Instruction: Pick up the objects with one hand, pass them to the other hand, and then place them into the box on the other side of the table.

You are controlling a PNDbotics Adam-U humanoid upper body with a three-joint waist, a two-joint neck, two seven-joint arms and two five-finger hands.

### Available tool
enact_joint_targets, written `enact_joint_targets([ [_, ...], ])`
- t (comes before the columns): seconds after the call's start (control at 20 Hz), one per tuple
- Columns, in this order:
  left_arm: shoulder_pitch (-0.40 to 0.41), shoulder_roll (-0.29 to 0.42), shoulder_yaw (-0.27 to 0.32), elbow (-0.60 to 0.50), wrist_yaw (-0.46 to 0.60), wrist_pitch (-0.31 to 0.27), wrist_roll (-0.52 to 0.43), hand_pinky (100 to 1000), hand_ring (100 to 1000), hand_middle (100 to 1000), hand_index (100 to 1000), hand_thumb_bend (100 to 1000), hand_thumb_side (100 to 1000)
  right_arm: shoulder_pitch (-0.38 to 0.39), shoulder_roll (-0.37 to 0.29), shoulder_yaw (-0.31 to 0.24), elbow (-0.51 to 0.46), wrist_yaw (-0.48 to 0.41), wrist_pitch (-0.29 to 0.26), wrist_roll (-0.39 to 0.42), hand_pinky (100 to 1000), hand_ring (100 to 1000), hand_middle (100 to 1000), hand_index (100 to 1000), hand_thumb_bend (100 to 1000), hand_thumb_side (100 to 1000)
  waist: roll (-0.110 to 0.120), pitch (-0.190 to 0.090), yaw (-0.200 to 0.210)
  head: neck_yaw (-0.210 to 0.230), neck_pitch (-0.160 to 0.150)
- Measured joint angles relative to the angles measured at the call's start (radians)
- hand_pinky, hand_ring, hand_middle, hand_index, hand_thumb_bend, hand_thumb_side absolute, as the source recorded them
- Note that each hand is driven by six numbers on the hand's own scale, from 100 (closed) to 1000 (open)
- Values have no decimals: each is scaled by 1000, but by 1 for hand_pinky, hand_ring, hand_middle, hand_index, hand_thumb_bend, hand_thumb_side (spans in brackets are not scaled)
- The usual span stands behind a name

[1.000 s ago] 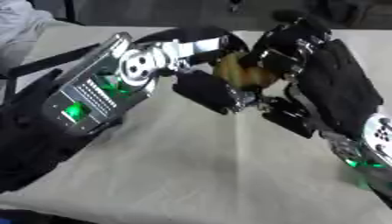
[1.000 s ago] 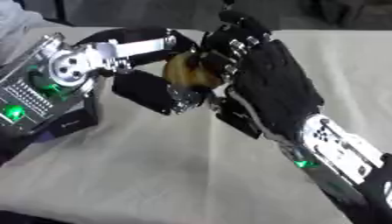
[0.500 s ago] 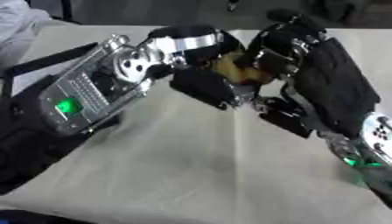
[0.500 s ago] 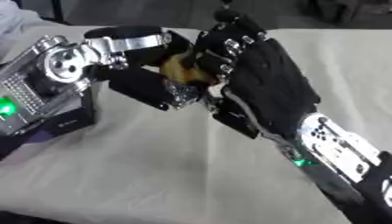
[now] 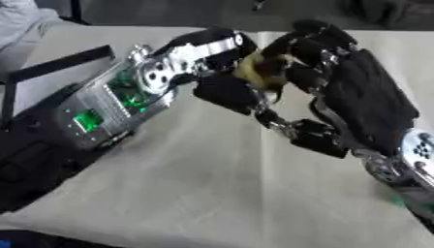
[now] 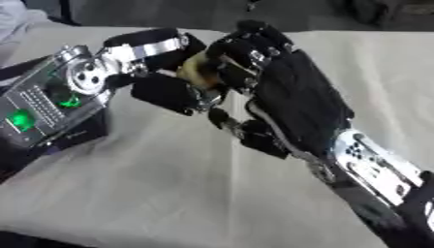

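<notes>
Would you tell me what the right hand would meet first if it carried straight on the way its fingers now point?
Probably the left hand: the right hand points up and leftward, its fingers curled on a yellowish object pressed between both hands. Depth is unclear, but they appear already touching.

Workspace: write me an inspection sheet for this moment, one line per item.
Surface: table under a pale cloth, creased.
Job's things: one yellowish object, held above the table between both hands; what it is cannot be told.
Box: a black-edged frame at the left edge may be it; uncertain.
Clutter: nothing seen.
Hands: left hand and right hand both curled around the object, meeting mid-table.
Cables: nothing seen.
Surroundings: dark floor beyond the far table edge; a grey sleeve at the upper left corner.
</notes>
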Motion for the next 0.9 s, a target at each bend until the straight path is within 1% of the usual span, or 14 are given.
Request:
enact_joint_targets([
  [0.05, 6, 5, 4, 6, -10, -4, -1, 674, 452, 235, 331, 100, 401, 0, -1, 2, 0, 1, -2, 4, 848, 757, 748, 765, 521, 100, 0, 0, 0, 1, 0],
  [0.1, 14, 11, 7, 12, -17, -8, -1, 674, 452, 233, 329, 100, 368, 1, -3, 4, 0, 3, -3, 8, 850, 758, 751, 767, 504, 100, 0, 0, -1, 1, 0],
  [0.35, 68, 56, 39, 28, -20, -36, 20, 672, 449, 227, 321, 100, 375, 14, -23, 5, 0, 11, -5, 19, 859, 777, 787, 800, 482, 107, 0, 0, -4, 7, 0],
  [0.45, 96, 79, 57, 32, -17, -46, 39, 673, 449, 226, 319, 100, 380, 18, -29, 4, 0, 12, -3, 17, 864, 784, 792, 801, 491, 105, 0, 0, -5, 9, 0],
  [0.7, 167, 134, 122, 42, 10, -68, 105, 677, 453, 229, 325, 100, 395, 29, -51, -12, 0, 16, 1, 3, 867, 784, 784, 794, 518, 100, -3, 0, -6, 23, -1],
  [0.9, 228, 186, 192, 58, 42, -89, 178, 685, 463, 240, 340, 100, 409, 46, -75, -37, 0, 1, 14, -14, 857, 773, 783, 789, 482, 100, -5, 1, -7, 44, -1],
])
